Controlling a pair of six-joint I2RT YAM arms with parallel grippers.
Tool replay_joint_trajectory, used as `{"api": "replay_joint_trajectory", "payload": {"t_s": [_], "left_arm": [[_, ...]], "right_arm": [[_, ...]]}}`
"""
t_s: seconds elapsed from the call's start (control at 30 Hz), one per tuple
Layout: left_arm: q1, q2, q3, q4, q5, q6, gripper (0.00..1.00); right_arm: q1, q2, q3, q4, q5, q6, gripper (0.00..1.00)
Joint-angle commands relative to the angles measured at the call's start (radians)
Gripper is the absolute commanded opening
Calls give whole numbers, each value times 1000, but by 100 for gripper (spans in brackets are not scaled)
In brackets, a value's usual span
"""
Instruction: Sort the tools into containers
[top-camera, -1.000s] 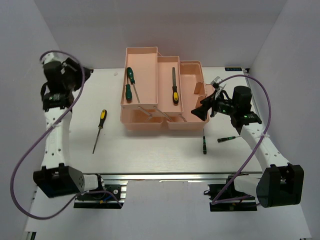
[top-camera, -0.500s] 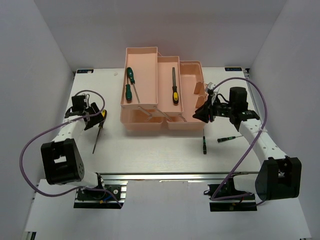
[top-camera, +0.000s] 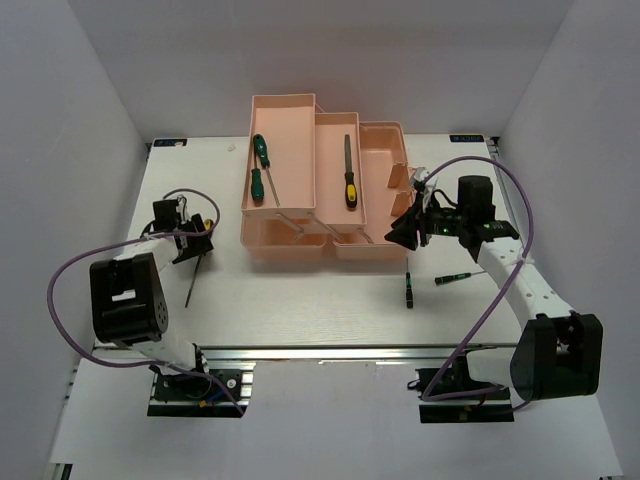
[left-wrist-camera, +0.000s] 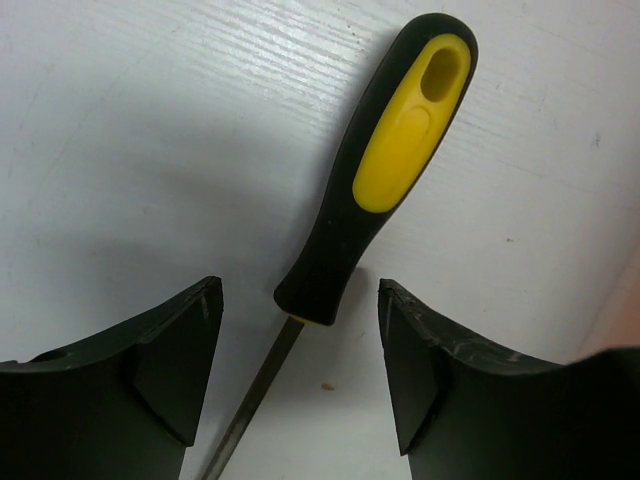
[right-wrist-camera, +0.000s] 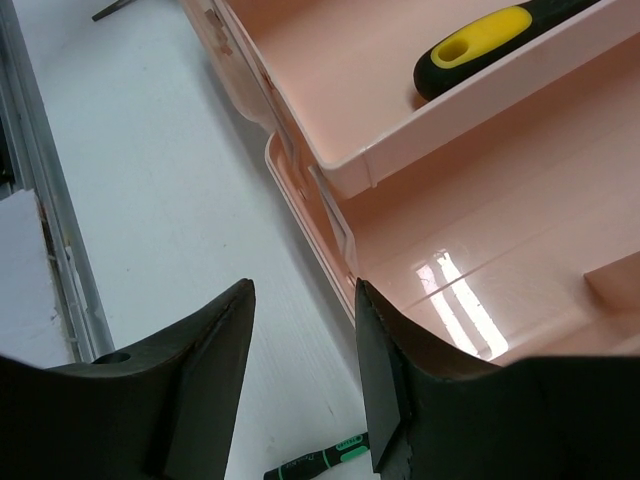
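Toolbox (top-camera: 290, 248) stands opened out in the middle of the table (top-camera: 300, 310) in the top view. Its left tray holds two green-handled screwdrivers (top-camera: 260, 150), and its middle tray holds the stowed yellow-and-black screwdriver (top-camera: 349, 186). Left of the toolbox, the left gripper (top-camera: 190, 243) sits low over the handle of the loose yellow-and-black screwdriver (top-camera: 192, 282), whose shaft points away from the toolbox. The right gripper (top-camera: 402, 232) hangs at the toolbox's right front corner. In front of that corner lie a precision driver (top-camera: 408, 290) and a second precision driver (top-camera: 458, 278)

In the left wrist view, the left gripper (left-wrist-camera: 300, 295) has its jaws apart, straddling the narrow end of the loose screwdriver's handle (left-wrist-camera: 400, 150) with a gap on each side; the tool lies flat on the table, unclamped

In the right wrist view, the right gripper (right-wrist-camera: 300, 290) is spread and empty above the toolbox's front wall (right-wrist-camera: 300, 200). The stowed screwdriver's handle (right-wrist-camera: 470, 45) rests in the upper tray
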Motion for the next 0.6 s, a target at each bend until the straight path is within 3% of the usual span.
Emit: {"api": "replay_joint_trajectory", "payload": {"t_s": [0.0, 0.23, 0.33, 0.4, 0.57], "left_arm": [[-16, 23, 22, 70, -4, 41, 73], [-64, 106, 59, 59, -72, 86, 69], [-70, 114, 49, 64, -76, 78, 62], [-70, 104, 36, 55, -76, 78, 55], [-74, 34, -33, 44, -101, 87, 51]], "right_arm": [[-4, 14, 31, -3, -15, -11, 51], [-6, 8, 27, -5, 2, -10, 52], [-6, 6, 23, -3, 5, -8, 52], [-4, 3, 23, 0, 8, -5, 52], [-6, 3, 25, 18, 8, 13, 52]]}}
